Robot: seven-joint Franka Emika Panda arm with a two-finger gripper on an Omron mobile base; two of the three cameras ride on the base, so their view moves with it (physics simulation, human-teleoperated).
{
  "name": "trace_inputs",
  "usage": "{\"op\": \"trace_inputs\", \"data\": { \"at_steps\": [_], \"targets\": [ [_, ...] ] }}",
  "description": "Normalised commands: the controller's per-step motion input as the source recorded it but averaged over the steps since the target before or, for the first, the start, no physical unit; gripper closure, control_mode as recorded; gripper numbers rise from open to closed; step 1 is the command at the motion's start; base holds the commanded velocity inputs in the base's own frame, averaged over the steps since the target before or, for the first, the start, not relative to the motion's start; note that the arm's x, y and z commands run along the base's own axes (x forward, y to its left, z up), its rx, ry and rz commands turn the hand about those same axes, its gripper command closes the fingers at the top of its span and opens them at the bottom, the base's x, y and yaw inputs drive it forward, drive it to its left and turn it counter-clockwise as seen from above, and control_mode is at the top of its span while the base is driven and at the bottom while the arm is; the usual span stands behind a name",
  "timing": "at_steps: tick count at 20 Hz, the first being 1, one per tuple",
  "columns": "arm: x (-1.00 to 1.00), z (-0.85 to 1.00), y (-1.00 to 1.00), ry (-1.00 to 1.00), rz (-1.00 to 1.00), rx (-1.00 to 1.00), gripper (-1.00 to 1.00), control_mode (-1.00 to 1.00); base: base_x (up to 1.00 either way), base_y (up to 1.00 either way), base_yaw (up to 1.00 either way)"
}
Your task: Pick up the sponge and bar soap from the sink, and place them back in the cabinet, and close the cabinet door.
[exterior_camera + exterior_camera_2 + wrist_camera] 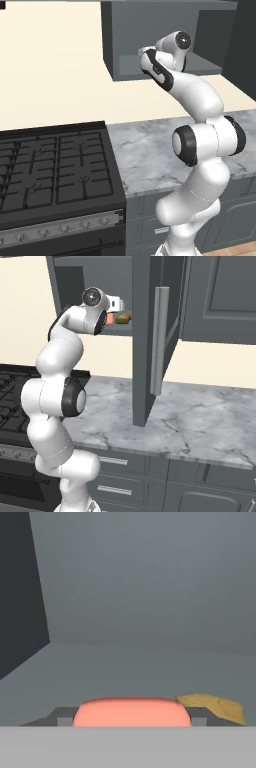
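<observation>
End effector (131, 721) at the bottom centre of the hand view, partly closed on the bar soap (131, 712), pink bar clamped between the two dark tips. Reaching into the cabinet (150, 40) at upper centre of the left base view, above its light grey shelf (125, 667). Sponge (215, 706) already on that shelf, just right of the soap in the hand view, a small mustard lump (123, 318) beside the pink in the upper middle of the right base view. Cabinet door (150, 341) swung open, standing centre frame with its bar handle (159, 338) facing the camera, above the marble tabletop (200, 421).

Best done by lowering until the soap rests flat on the shelf, keeping apart from the sponge, then opening the tips and backing straight out before turning to the door.
</observation>
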Motion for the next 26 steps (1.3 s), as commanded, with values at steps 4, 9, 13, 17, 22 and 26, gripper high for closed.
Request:
{"op": "trace_inputs", "data": {
  "at_steps": [4, 9, 13, 17, 22, 26],
  "targets": [
    [0.37, -0.14, 0.0, 0.0, 0.03, 0.0, 1.0, -1.0, 0.0, 0.0, 0.0],
    [0.19, -0.1, 0.0, 0.0, 0.01, 0.0, 1.0, -1.0, 0.0, 0.0, 0.0],
    [0.03, 0.0, 0.0, 0.0, 0.0, 0.0, -1.0, -1.0, 0.0, 0.0, 0.0],
    [0.0, 0.0, 0.0, 0.0, 0.0, 0.0, -1.0, -1.0, 0.0, 0.0, 0.0],
    [0.0, 0.0, 0.0, 0.0, 0.0, 0.0, -1.0, -1.0, 0.0, 0.0, 0.0],
    [0.0, 0.0, 0.0, 0.0, 0.0, 0.0, -1.0, -1.0, 0.0, 0.0, 0.0]
  ]
}}
